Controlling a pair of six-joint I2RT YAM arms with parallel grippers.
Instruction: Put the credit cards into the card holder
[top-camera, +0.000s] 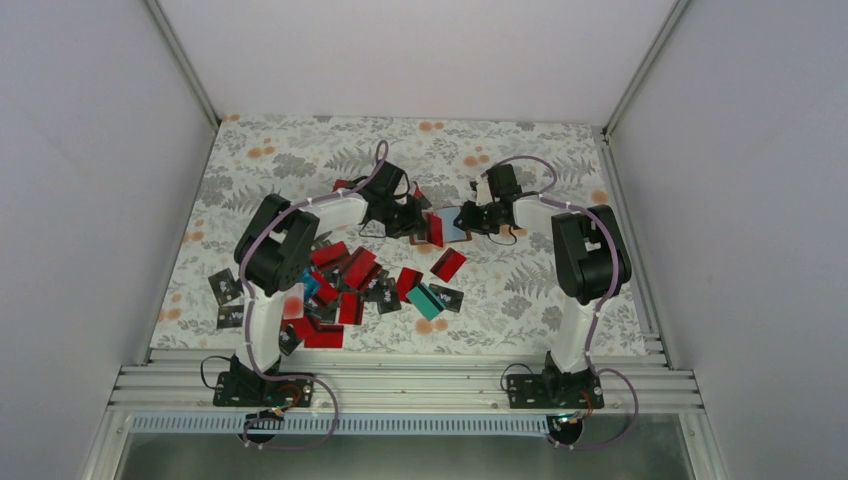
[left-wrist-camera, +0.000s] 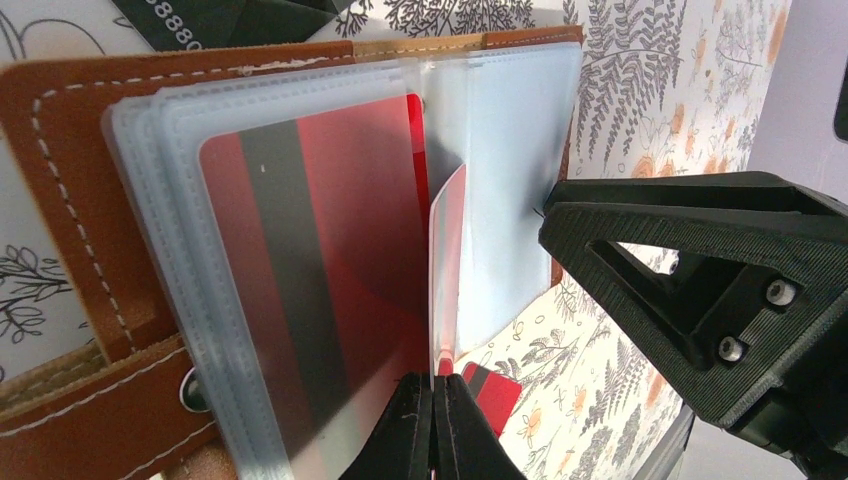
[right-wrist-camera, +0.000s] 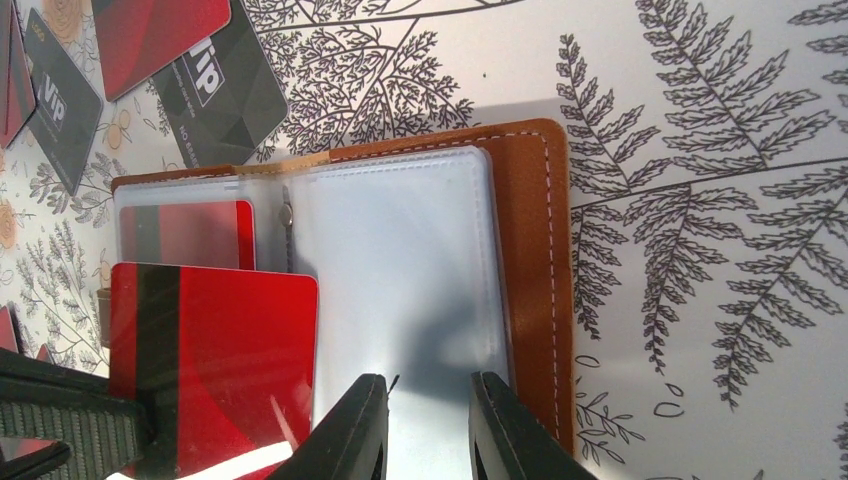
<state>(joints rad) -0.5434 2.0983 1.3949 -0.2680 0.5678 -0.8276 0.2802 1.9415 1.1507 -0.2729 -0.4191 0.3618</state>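
Observation:
The brown card holder (right-wrist-camera: 525, 230) lies open on the floral cloth, its greyish clear pockets (right-wrist-camera: 400, 270) facing up; in the top view it sits between the grippers (top-camera: 455, 222). One red card (left-wrist-camera: 330, 250) sits inside a left pocket. My left gripper (left-wrist-camera: 437, 385) is shut on a second red card (left-wrist-camera: 447, 260), seen edge-on, standing at the holder's middle fold; the right wrist view shows it flat-on (right-wrist-camera: 215, 350). My right gripper (right-wrist-camera: 428, 385) is open, its fingers over the right clear pocket. Many loose credit cards (top-camera: 340, 290) lie in a pile at front left.
Black VIP cards (right-wrist-camera: 220, 85) and a red card (right-wrist-camera: 160, 35) lie just beyond the holder. A red card (top-camera: 448, 264) and a teal card (top-camera: 425, 300) lie in front of it. White walls enclose the cloth on three sides.

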